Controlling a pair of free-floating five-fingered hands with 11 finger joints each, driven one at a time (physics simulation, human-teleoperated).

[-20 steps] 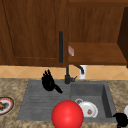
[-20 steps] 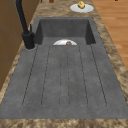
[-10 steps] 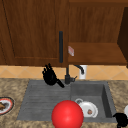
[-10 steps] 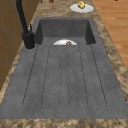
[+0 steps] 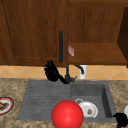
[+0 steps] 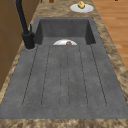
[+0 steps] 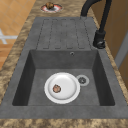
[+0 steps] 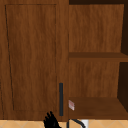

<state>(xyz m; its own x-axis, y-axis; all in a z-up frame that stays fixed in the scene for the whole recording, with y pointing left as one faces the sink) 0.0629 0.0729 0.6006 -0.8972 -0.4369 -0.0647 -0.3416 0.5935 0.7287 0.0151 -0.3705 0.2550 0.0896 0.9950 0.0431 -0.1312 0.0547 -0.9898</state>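
The left hand (image 5: 51, 72), fingers spread and holding nothing, is being raised beneath the dark vertical cabinet-door handle (image 5: 60, 46), not yet grasped; the right hand (image 5: 121, 119) is being held idle, its fingers indiscernible.

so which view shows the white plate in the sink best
The right side view: the plate lies whole beside the drain. In the front view the plate is partly behind the red ball; the left side view shows just its far edge.
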